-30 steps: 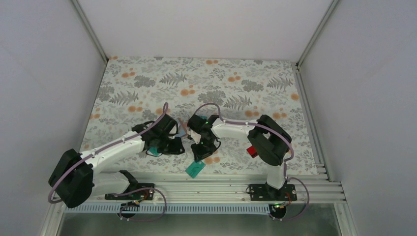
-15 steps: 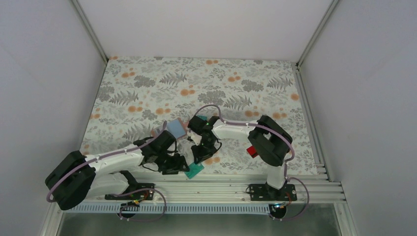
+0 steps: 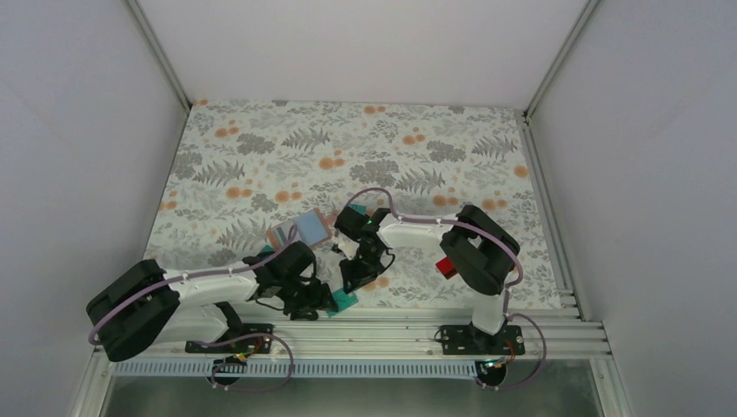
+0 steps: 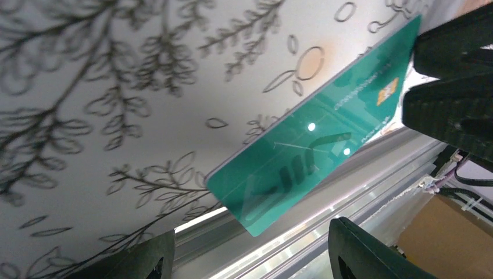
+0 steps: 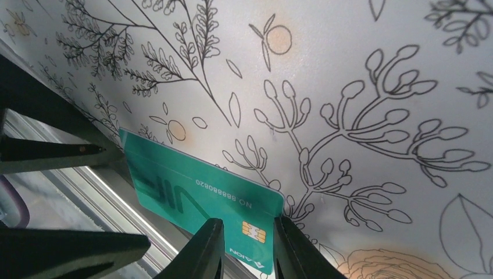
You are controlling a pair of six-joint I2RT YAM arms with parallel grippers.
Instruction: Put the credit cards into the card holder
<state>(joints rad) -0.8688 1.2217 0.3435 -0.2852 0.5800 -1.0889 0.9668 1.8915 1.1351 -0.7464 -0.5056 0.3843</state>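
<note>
**Teal card lying at the near edge**

Floral worktop [image 3: 391, 148] beneath, metal rail [image 3: 417, 323] along its near side. Right hand [image 5: 247, 232] slightly open at the chip end of the teal card [image 4: 314, 145], one finger on either side. Left hand [image 4: 253, 247] spread apart and gripping nothing, poised at the card's opposite end, with the free corner showing between its fingers. Teal card partly on the worktop, partly jutting over the rail, between the two hands. Red card [image 3: 446, 267] farther right, beside the right arm.

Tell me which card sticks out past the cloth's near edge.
The front-most teal card: one end overhangs the metal rail. The red card lies farther in on the cloth.
</note>
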